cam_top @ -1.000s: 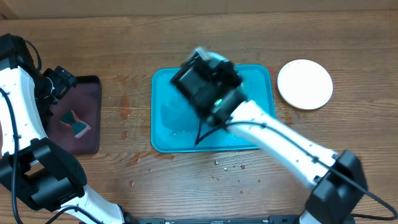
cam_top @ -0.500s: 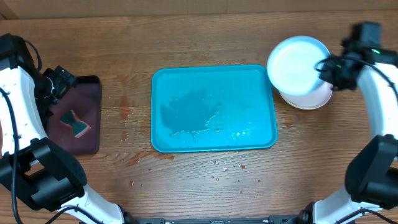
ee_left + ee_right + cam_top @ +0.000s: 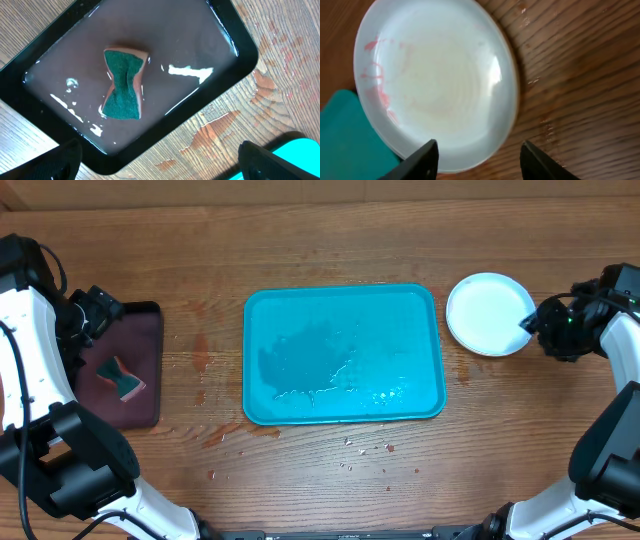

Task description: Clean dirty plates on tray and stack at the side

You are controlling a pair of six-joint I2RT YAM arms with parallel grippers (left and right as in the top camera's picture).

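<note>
Plates (image 3: 489,313): round glossy plastic, just ahead of your right claw (image 3: 479,164), beside the wet teal tray (image 3: 340,310). Overhead they look plain white. The right wrist view shows red smears. Right claw: about half open, empty. Left claw (image 3: 160,169): spread, empty, above the green sponge (image 3: 123,85).

No readable text, label, brand, number or sign shows in any view.
</note>
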